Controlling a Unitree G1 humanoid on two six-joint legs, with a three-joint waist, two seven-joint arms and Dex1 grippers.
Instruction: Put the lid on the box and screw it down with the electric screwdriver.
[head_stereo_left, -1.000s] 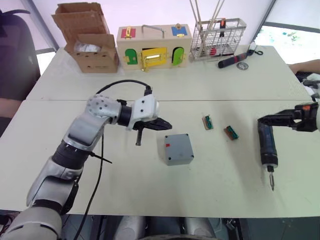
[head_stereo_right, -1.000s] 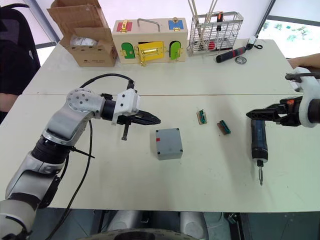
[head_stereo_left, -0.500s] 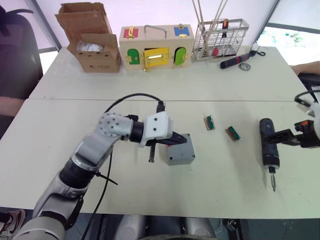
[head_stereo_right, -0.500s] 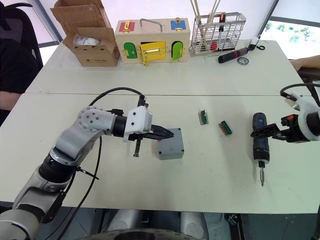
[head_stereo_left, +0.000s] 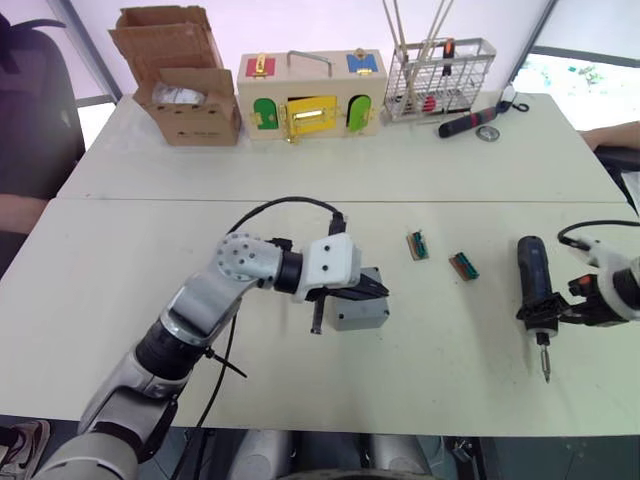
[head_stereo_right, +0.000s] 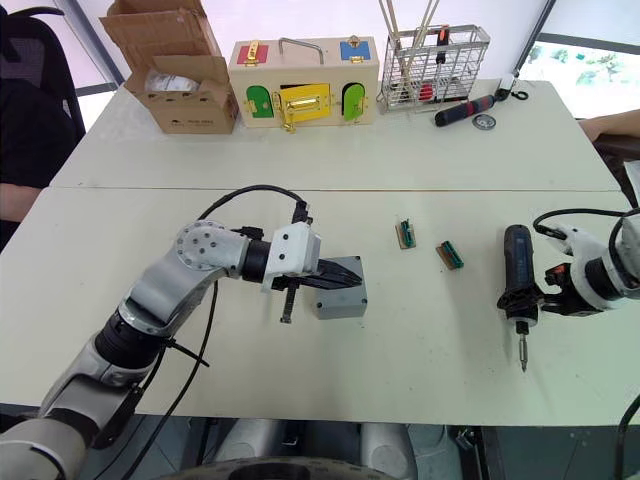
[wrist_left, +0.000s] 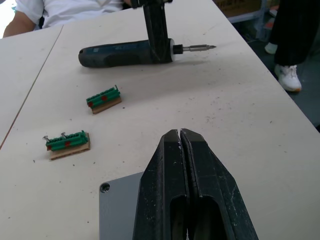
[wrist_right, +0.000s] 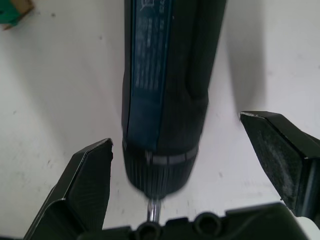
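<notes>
**Pincers at box and screwdriver — lid already seated**

Pincer work is split between the two arms. The left pincer (wrist_left: 182, 145) has its fingers pressed together and hovers over the top of the box (head_stereo_right: 340, 299), which sits near the middle of the desk (head_stereo_right: 420, 170) with the lid (wrist_left: 120, 205) already on it; a corner screw hole shows in the left wrist view. The right pincer (wrist_right: 185, 150) is spread wide, one finger on each side of the electric screwdriver (head_stereo_right: 516, 280), which lies flat on the right of the desk with its bit toward the near edge. The fingers do not touch it yet.

The step in hand looks like picking up the screwdriver while the left arm hovers over the box. Next, the right pincer needs to close squarely on the dark barrel — then lift, swing left and stand the bit over a corner hole. Two small green terminal blocks (head_stereo_right: 404, 232) lie between box and tool.
</notes>
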